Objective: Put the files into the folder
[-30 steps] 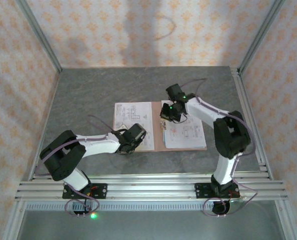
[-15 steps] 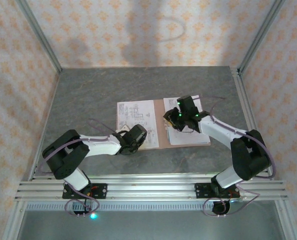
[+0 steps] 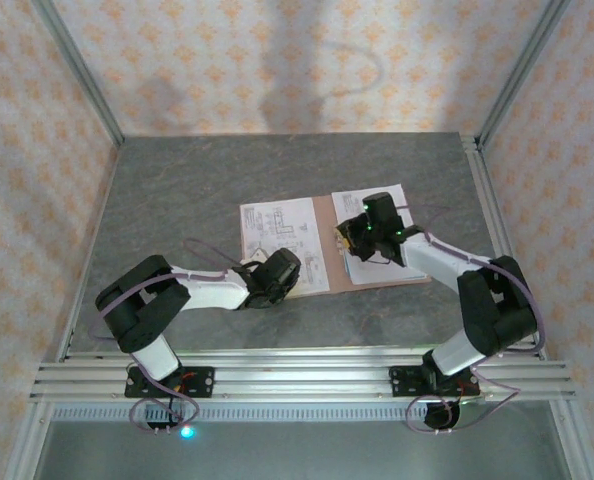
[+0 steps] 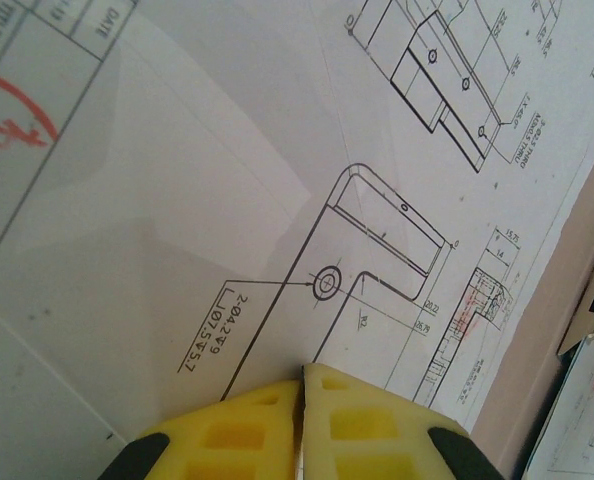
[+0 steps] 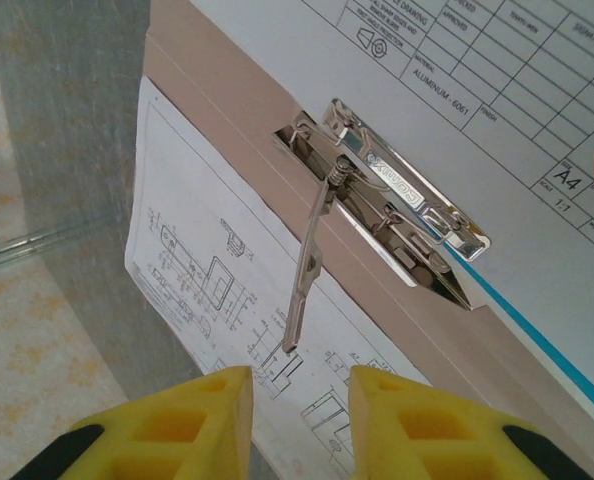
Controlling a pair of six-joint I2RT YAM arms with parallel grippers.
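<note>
Grey stone-look surface (image 3: 177, 190) between patterned walls. The folder (image 3: 323, 218) lies open at centre frame, with files (image 3: 277, 232) on both halves. My left gripper (image 4: 303, 375) has its pads together over the left page's drawing. My right gripper (image 5: 300, 385), fingers apart, hovers by the metal fastener (image 5: 397, 190).

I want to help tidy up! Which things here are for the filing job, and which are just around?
For the job: the folder; the printed sheet on its left side; the printed sheet on its right side; its metal clip.
Just around: grey table; metal rails; patterned walls.
</note>
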